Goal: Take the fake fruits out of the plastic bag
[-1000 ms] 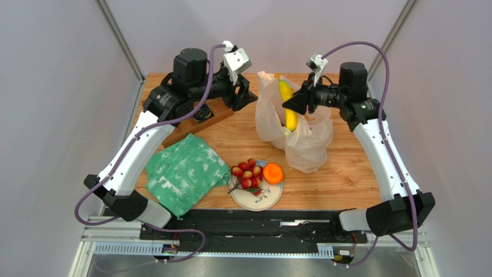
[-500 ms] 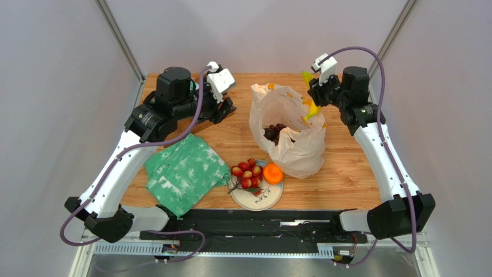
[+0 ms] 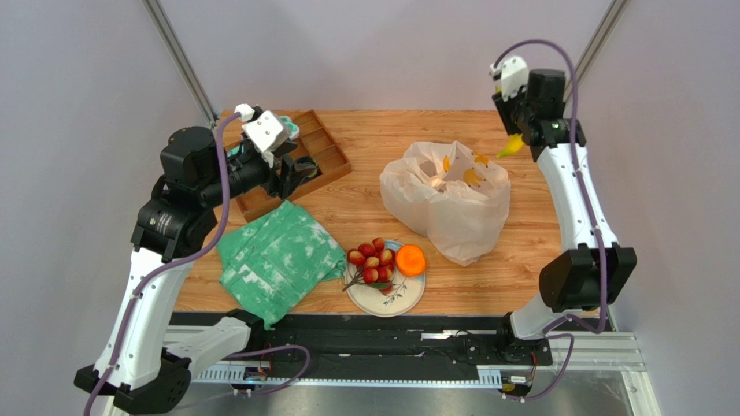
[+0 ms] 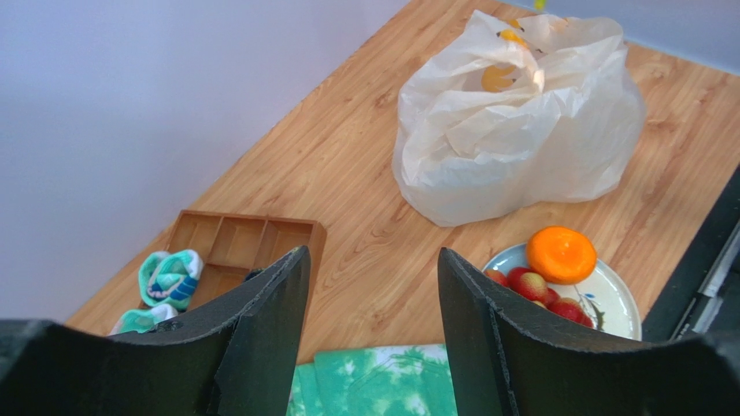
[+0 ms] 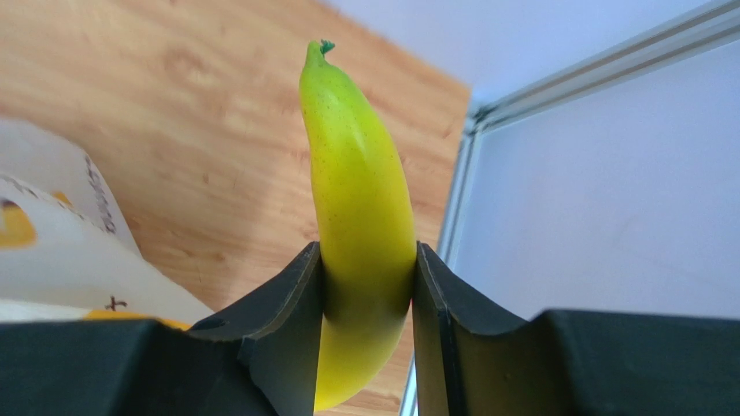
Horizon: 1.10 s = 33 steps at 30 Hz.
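Wooden tabletop [image 3: 521, 260], read from the arm bases outward. Nearest, a plate [image 3: 395, 302] carries the cluster of small red balls [image 3: 372, 262] and the orange [image 3: 411, 260] side by side. Both lie where they lay a second ago. To the left of the plate, the green-white cloth [image 3: 278, 256] is unmoved.

Mid-table, the plastic bag [image 3: 460, 217] has slumped. Half a second ago its mouth stood open over a dark grape bunch; now the mouth is folded in and no grapes show. The left gripper [image 4: 372, 260], previously at the bag's left edge, has drawn back over the wooden tray [image 3: 317, 156]. Its jaws stand apart with nothing between them.

Farthest, at the far right corner, the right gripper [image 5: 369, 260] is clenched on the lower half of the banana [image 5: 360, 173], stem end pointing away. A second ago this fruit stood half inside the bag. It now hangs clear, above and beyond the bag's far right edge, not touching the plastic.

Reading: the banana counts as extracted but is not yet set down. The grape bunch probably remains inside, and the collapsed mouth will likely need reopening before the next reach.
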### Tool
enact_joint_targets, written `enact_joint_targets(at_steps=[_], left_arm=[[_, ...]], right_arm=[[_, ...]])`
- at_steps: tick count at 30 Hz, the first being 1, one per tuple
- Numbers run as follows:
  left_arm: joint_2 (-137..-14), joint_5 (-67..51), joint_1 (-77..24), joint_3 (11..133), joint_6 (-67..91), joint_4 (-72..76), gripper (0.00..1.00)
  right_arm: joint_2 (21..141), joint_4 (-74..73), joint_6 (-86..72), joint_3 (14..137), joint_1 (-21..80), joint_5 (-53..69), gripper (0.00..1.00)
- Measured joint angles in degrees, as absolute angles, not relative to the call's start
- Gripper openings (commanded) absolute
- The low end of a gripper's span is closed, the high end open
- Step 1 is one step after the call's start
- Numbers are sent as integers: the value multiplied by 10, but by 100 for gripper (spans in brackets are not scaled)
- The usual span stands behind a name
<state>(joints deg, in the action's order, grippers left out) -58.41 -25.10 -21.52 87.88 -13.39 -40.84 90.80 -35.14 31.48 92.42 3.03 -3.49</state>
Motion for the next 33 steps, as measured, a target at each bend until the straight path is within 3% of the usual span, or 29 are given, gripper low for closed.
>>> enact_joint_targets(at_steps=[3, 6, 11, 15, 27, 31, 33], left_arm=[[-567, -271, -201, 872, -117, -409, 65], [-559, -282, -189, 868, -103, -409, 65], [-551, -294, -183, 858, -89, -407, 65], [-541, -311, -159, 832, -66, -402, 64], [-547, -357, -95, 787, -39, -406, 64], [-545, -432, -91, 745, -17, -405, 81], [-545, -461, -110, 724, -19, -413, 81]], right_arm=[[884, -372, 299, 1022, 40, -12, 25], [793, -399, 279, 1028, 105, 17, 25], [615, -476, 251, 939, 284, 133, 20], [535, -556, 265, 849, 318, 157, 20], [623, -669, 357, 681, 506, 226, 27], [655, -672, 342, 696, 500, 262, 34], [686, -672, 323, 729, 492, 303, 36]])
